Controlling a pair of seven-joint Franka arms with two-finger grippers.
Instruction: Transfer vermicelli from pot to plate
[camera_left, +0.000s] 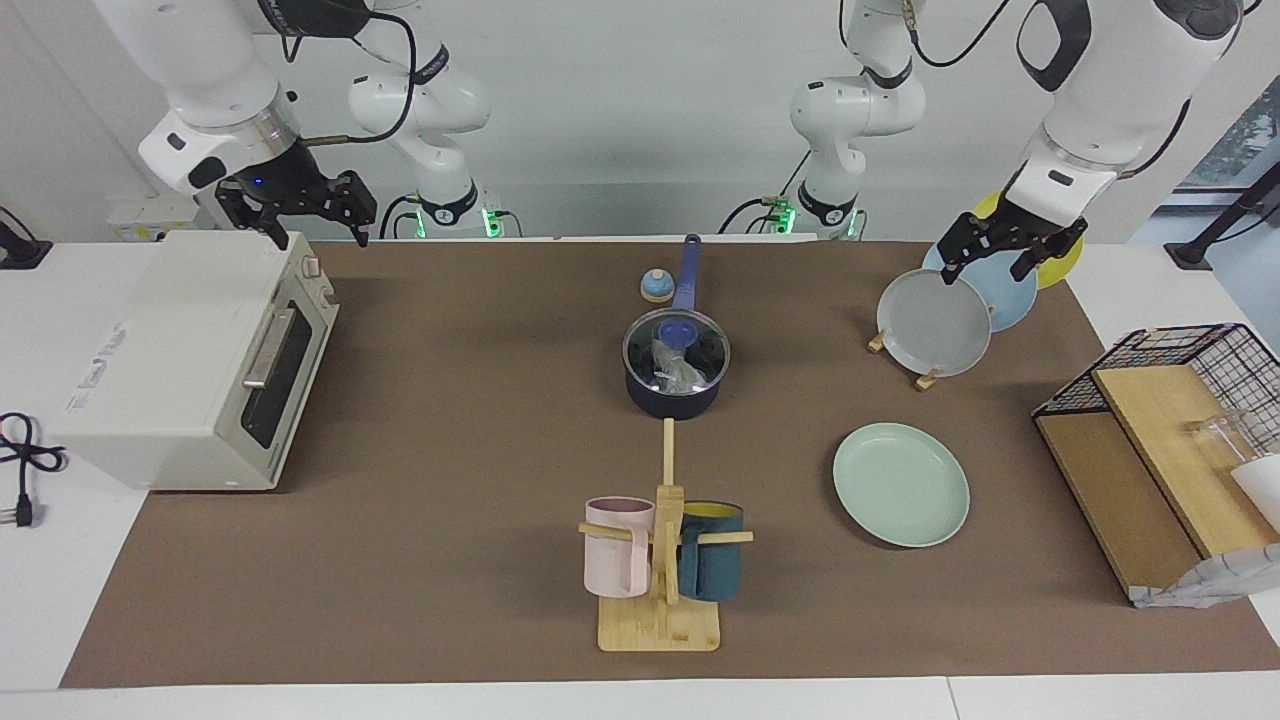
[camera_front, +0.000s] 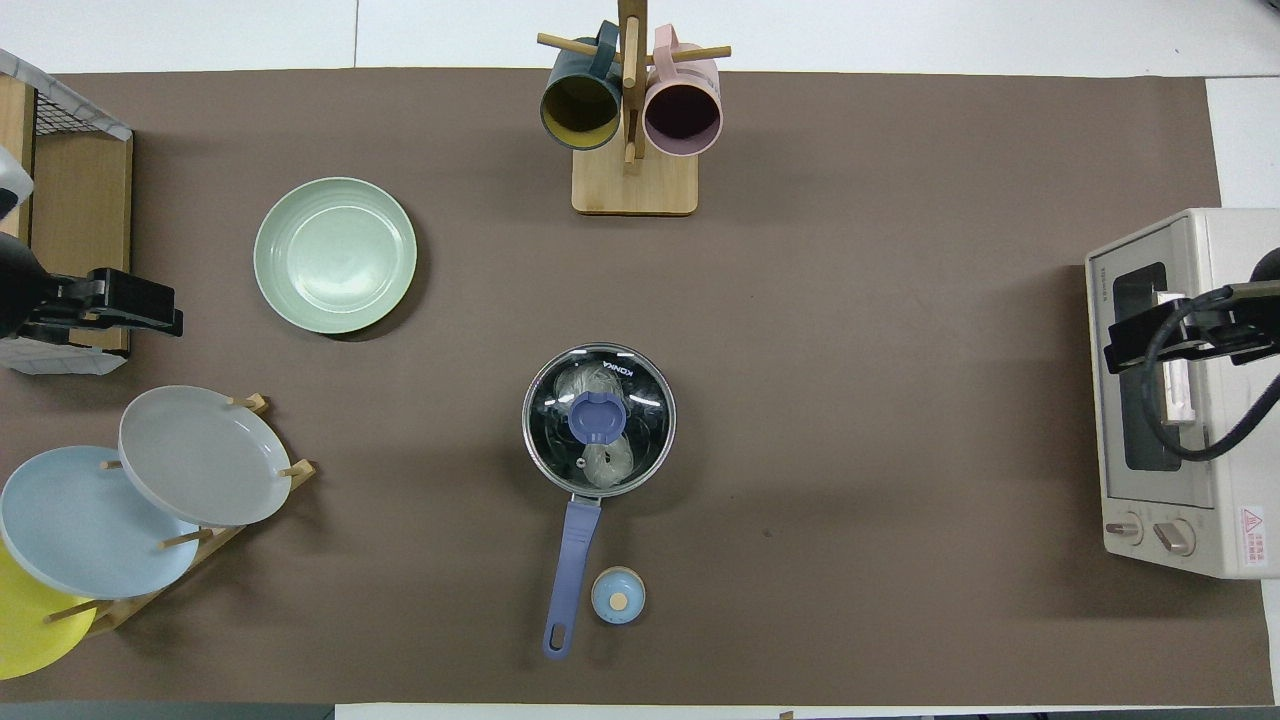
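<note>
We find the pot (camera_left: 673, 385) at mid-table with its glass lid (camera_front: 598, 420) on, its blue handle pointing toward the robots. Only the overhead view resolves the vermicelli (camera_front: 601, 462) as two pale lumps under the glass, one on each side of the lid's blue knob (camera_front: 597, 416); in the facing view it reads as one crinkled mass (camera_left: 675, 367). The facing view alone shows both grippers whole. The left gripper (camera_left: 1003, 255) hangs near the rack of standing plates (camera_left: 938, 322) at the left arm's end, fingers spread and holding nothing. The right gripper (camera_left: 313, 227) hangs above the toaster oven (camera_left: 190, 360) at the right arm's end, likewise spread and empty. The overhead view catches only part of each.

We note the vermicelli lies well apart from both grippers, roughly midway between them. The mint-green plate (camera_left: 901, 484) lies flat and bare, farther from the robots than the pot, toward the left arm's end. A small blue timer (camera_left: 656, 286) stands just beside the pot's handle. The mug tree (camera_left: 660, 560) stands farther from the robots than the pot.
</note>
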